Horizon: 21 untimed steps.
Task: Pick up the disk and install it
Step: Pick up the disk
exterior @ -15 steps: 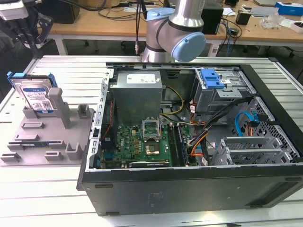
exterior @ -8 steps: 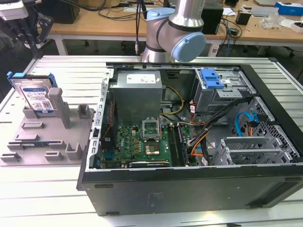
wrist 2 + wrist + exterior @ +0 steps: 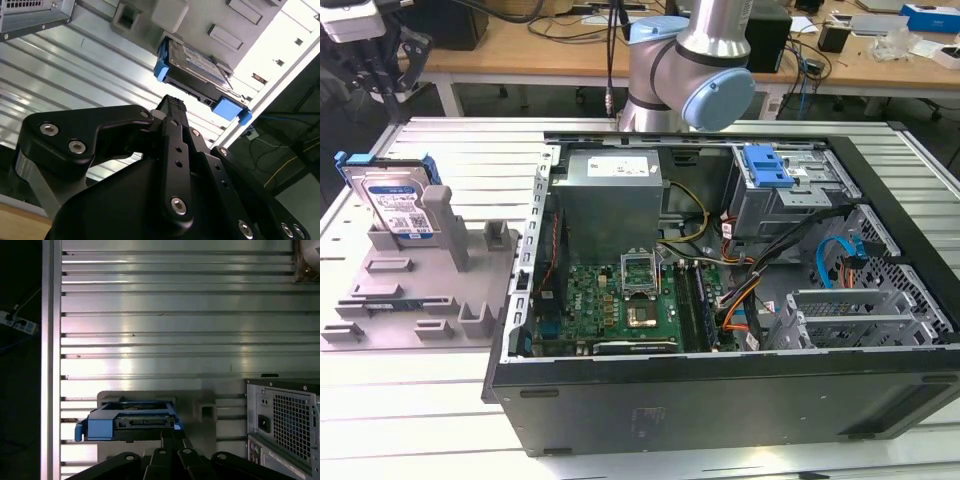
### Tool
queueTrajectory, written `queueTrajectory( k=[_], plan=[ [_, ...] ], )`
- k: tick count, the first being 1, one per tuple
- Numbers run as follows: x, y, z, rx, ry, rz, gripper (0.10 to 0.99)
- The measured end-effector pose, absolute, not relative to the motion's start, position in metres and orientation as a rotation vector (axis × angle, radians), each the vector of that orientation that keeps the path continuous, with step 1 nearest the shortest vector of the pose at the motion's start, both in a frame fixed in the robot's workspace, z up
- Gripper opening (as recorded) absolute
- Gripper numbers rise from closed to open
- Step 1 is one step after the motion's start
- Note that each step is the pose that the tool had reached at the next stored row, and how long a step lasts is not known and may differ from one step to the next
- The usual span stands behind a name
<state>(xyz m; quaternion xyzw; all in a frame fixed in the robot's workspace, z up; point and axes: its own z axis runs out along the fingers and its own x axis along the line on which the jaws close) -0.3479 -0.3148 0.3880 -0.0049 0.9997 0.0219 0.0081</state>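
Note:
The disk [image 3: 395, 205] is a silver drive with a white-and-blue label in a bright blue caddy rail. It leans upright in a grey holder [image 3: 415, 290] on the exterior view's left, beside the open computer case [image 3: 720, 390]. My gripper [image 3: 380, 55] hangs above and behind the disk, well apart from it. In both wrist views the black fingertips [image 3: 172, 104] [image 3: 172, 437] sit pressed together with nothing between them, and the disk [image 3: 195, 65] [image 3: 132, 421] lies just beyond them.
Inside the case, a grey metal drive bay [image 3: 790, 205] carries a blue latch piece [image 3: 767, 165] at the back right, above loose cables [image 3: 835, 265] and the motherboard [image 3: 620, 300]. The ribbed aluminium table [image 3: 470, 150] surrounds both. A cluttered desk [image 3: 880, 40] stands behind.

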Motion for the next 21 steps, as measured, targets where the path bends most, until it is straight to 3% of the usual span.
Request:
queueTrajectory(
  k=[10, 11, 12, 16, 17, 18, 21],
  plan=[
    [-0.3478, -0.3148, 0.3869, -0.451, 3.102, 0.071, 0.114],
    [-0.3479, -0.3148, 0.3868, -0.486, 3.097, 0.071, 0.169],
    [-0.3478, -0.3149, 0.3867, -0.515, 3.093, 0.072, 0.169],
    [-0.3479, -0.3148, 0.3862, -0.666, 3.068, 0.072, 0.416],
    [-0.3479, -0.3148, 0.3860, -0.693, 3.063, 0.072, 0.416],
    [-0.3479, -0.3148, 0.3858, -0.734, 3.054, 0.073, 0.482],
    [-0.3479, -0.3148, 0.3856, -0.806, 3.038, 0.073, 0.482]
  ],
)
